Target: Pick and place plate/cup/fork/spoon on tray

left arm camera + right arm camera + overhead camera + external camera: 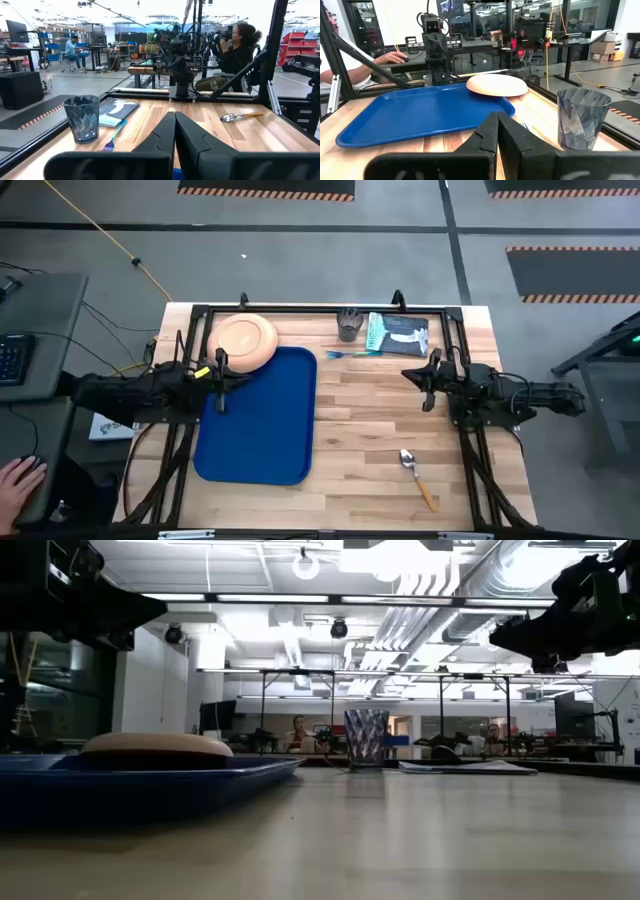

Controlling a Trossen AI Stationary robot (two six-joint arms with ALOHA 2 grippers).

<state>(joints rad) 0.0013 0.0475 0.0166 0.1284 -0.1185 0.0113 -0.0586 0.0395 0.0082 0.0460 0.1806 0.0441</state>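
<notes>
the plate (245,340) overlaps the tray's (258,442) far left corner. both end effectors, left (219,385) and right (428,385), hover pinched closed; the right should widen, then descend squarely over the cup (349,324).

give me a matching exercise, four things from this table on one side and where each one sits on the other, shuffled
Things:
1. plate
2. cup
3. spoon
4. fork

Places:
A. alone on the bare wood in front of the right arm
B. upside down, overlapping the far corner of the tray
C. flat on the wood, between the tray and the packet
D. upright by the table's far edge, beside the packet

Pairs: 1-B, 2-D, 3-A, 4-C
</notes>
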